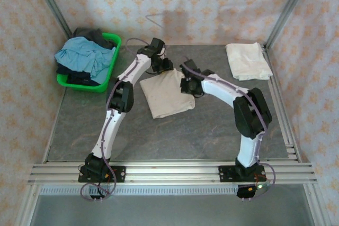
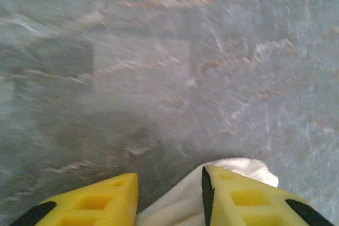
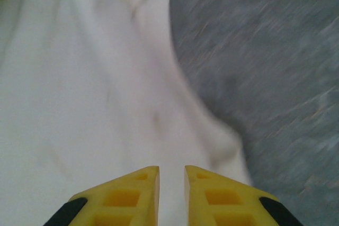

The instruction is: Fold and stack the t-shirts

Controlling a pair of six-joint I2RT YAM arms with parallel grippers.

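At the middle t-shirt (image 1: 165,98) with both claws. At its far left corner, reached by the left claw (image 1: 164,67), fingers set somewhat apart, with a little cream cloth (image 2: 177,207) showing low between them in the left wrist view (image 2: 169,183). At its right edge, below the narrow slit of the right claw (image 1: 187,86), clear of the near-closed fingers (image 3: 172,172). Lying folded, roughly square and skewed, at the middle of the grey tabletop (image 1: 175,136). Smeared by blur in both wrist views.

Well apart, at the far right corner: a second t-shirt (image 1: 246,61), folded flat, touched by neither claw. At the far left: a green basket (image 1: 79,85), heaped with a light blue garment (image 1: 82,56) over a dark garment (image 1: 90,34).
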